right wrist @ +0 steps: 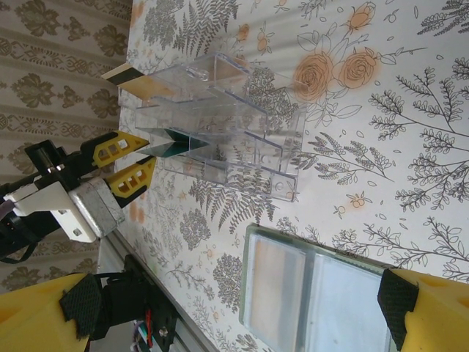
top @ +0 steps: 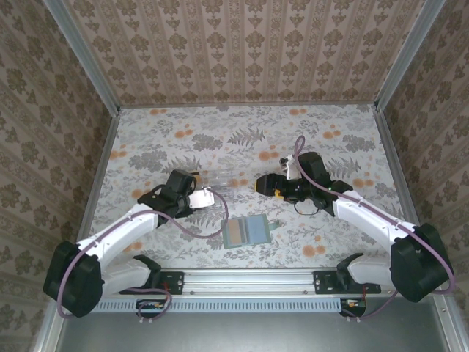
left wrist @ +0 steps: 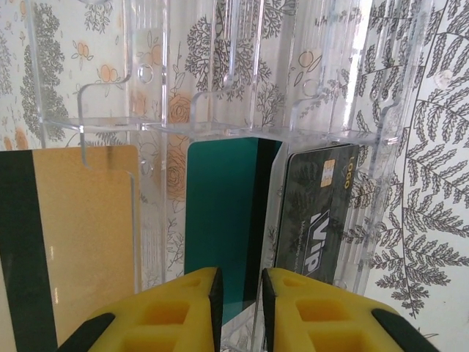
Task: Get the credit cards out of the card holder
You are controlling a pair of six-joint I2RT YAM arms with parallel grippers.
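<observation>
Left pincer (left wrist: 240, 277) at the clear tray (left wrist: 220, 125), jaws drawn narrow about the near end of the teal card (left wrist: 216, 213).

The teal card stands in the tray's middle compartment, with a gold card (left wrist: 88, 235) and a black card (left wrist: 315, 213) in the compartments either side. Whether the pads actually press the teal card cannot be told. Right pincer (right wrist: 242, 304) is spread wide and holds nothing, on the opposite side of the tray from the left pincer. The card holder (top: 248, 232) lies opened flat on the table (top: 146, 139), near the front edge, between the two arms and apart from the tray.
</observation>
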